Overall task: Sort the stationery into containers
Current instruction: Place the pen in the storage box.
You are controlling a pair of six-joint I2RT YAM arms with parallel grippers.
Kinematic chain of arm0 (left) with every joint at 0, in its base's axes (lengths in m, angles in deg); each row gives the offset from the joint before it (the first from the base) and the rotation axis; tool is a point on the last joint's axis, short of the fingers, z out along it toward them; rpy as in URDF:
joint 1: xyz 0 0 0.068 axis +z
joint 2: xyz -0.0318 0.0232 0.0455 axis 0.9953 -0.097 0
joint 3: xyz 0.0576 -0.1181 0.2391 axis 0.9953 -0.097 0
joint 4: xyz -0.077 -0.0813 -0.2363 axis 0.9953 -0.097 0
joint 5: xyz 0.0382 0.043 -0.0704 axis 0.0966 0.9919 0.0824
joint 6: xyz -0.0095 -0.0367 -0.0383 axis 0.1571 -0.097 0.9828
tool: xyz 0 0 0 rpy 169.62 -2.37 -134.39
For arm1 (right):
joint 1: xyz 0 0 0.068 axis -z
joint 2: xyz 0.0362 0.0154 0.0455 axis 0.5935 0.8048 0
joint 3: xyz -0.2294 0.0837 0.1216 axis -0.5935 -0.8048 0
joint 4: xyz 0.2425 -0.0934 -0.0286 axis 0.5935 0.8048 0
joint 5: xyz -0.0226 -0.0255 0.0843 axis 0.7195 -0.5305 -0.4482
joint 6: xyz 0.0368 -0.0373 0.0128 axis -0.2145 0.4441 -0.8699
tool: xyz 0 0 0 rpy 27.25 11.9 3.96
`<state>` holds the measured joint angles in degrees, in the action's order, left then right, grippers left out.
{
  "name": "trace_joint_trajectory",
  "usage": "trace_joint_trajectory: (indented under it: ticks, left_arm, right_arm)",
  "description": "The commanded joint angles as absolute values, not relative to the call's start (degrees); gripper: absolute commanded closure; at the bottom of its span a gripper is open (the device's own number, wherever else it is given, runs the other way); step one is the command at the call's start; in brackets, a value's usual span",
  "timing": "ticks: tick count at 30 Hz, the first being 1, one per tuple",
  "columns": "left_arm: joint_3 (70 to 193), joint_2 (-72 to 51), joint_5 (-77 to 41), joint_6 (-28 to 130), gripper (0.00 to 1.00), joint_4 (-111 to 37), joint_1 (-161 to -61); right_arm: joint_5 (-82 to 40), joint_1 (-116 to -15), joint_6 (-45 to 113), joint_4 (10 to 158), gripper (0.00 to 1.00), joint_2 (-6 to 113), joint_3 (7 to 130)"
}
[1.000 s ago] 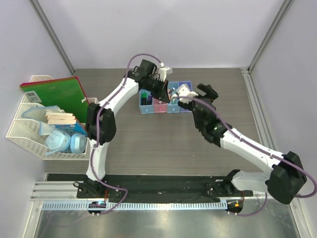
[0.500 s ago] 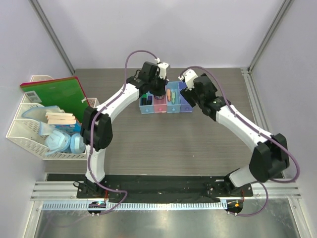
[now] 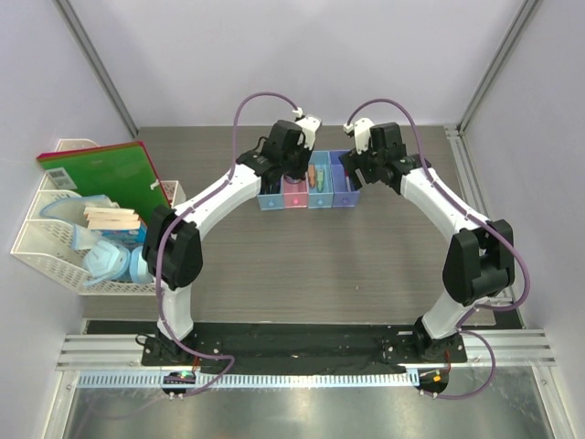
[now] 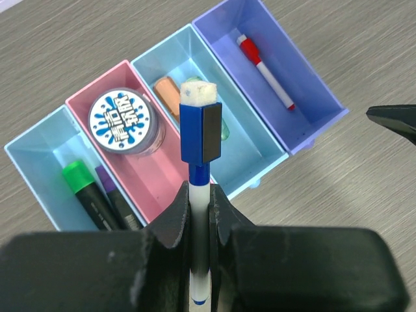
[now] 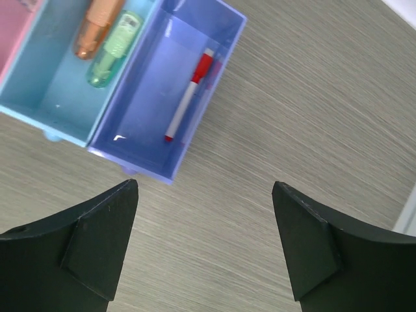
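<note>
Robotics lab test cell. Plain pale panel walls on three sides, framed by slanted aluminium posts. Grey wood-grain worktop boxed in between. White jointed left arm and right arm bolted to black base plate beside slotted aluminium rail at near edge. Purple cables looped along both. Few staged props only: white mesh desk organiser holding green notebook, and row of four small translucent plastic bins mid-worktop.

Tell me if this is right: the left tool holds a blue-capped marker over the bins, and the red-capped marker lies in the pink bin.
Not quite: the red-capped marker lies in the purple bin, not the pink bin, as the left wrist view shows. The left tool does hold the blue-capped marker over the bins.
</note>
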<state>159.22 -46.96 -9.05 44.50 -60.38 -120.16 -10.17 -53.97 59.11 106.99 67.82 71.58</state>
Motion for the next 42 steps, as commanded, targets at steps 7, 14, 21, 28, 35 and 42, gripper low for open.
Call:
trace_joint_trajectory:
  ticks: [7,14,21,28,35,42]
  left_arm:
    - [155.85,-42.84,-1.9,42.51,1.0,-54.73,-121.53]
    - [154.54,-43.37,-0.58,40.93,1.0,-52.44,-121.44]
    - [157.08,-46.0,-1.28,42.16,1.0,-51.21,-121.53]
    - [160.77,-49.25,-2.33,44.0,1.0,-52.43,-121.53]
    - [163.84,-52.68,-5.67,46.02,1.0,-52.88,-121.53]
    - [167.28,-56.28,-9.19,47.61,1.0,-53.49,-121.53]
  right_arm:
    - [-20.68,-53.46,58.56,110.7,0.11,68.11,76.33]
    - [-23.06,-53.37,59.79,111.93,0.11,68.81,77.13]
    - [-23.67,-53.37,60.76,112.73,0.11,69.61,77.04]
    - [-23.59,-53.28,61.63,113.08,0.11,68.91,77.04]
    - [-22.44,-51.79,61.2,112.64,0.11,67.41,76.16]
    - [-19.02,-50.47,60.67,110.8,0.11,66.18,75.28]
